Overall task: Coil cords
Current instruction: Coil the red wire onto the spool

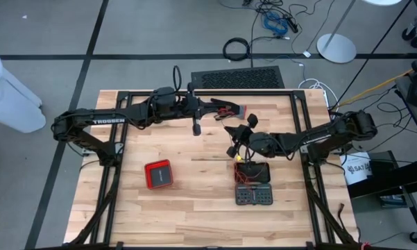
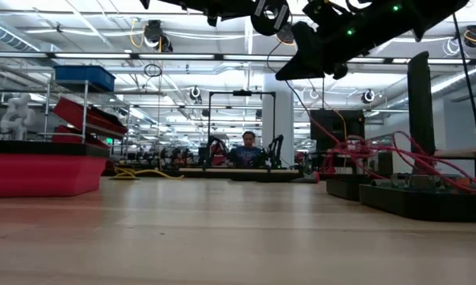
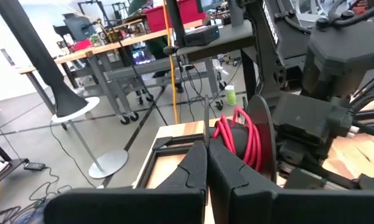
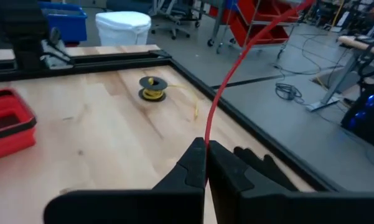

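Wooden slats make up the work table (image 1: 194,201), framed by black rails, with a busy lab of benches and racks beyond it.

Above the table's middle, a thin red cord (image 4: 233,68) runs slack between the two arms. The right gripper (image 4: 205,163) has its fingers pressed together on the cord, which rises away from the tips in a long arc. At the other end, the cord is wound in red loops on a black spool (image 3: 239,140), which sits just past the left gripper (image 3: 206,165). That gripper's fingers are also pinched shut; the spool's thin dark rim, seen edge-on, rises from their tips.

In the high view the left gripper (image 1: 225,109) hangs at about twelve o'clock on the table and the right gripper (image 1: 237,139) near the centre, slightly toward twelve o'clock.

Judging from this, the main risk is tension. If the arms pull apart, the cord could slip from the right fingers or drag loops off the spool, which look loosely and unevenly wound. Slack could equally let the strand snag on the black component tray (image 1: 253,184) at five o'clock, where more red wires lie.

A small yellow wire reel (image 4: 153,88) rests on the wood, and a red box (image 1: 159,173) sits at nine o'clock, well apart from the cord.
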Controlling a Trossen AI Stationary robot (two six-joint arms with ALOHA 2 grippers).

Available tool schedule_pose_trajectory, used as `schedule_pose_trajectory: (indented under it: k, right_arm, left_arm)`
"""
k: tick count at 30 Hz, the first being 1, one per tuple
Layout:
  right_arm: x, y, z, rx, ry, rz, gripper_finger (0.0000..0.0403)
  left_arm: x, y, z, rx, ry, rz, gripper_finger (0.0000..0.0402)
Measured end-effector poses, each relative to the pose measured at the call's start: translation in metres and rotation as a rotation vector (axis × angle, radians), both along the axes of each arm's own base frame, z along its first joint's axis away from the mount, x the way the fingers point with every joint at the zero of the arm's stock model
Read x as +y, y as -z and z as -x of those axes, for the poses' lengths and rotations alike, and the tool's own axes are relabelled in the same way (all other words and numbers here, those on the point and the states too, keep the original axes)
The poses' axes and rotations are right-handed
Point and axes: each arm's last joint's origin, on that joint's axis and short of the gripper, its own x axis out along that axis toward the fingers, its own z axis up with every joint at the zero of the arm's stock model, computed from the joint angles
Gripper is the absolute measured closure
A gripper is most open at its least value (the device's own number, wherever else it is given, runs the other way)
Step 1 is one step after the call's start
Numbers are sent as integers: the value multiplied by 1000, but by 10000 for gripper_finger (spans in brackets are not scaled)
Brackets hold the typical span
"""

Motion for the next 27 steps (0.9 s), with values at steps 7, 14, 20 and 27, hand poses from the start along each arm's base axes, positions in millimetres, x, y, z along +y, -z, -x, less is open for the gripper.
schedule_pose_trajectory:
  k: [7, 14, 20, 27]
  right_arm:
    - [-8, -12, -6, -20, -3, 15, 403]
    - [-7, -20, -10, -38, -55, 5, 403]
    - [-5, -23, -11, -59, -78, -1, 403]
    - [-4, -26, -13, -90, -114, -6, 403]
  left_arm:
    - [0, 1, 0, 7, 1, 16, 401]
    - [2, 7, -3, 42, -33, -21, 401]
    - [4, 16, -10, 73, -51, -34, 401]
    - [6, 25, -16, 111, -65, -65, 401]
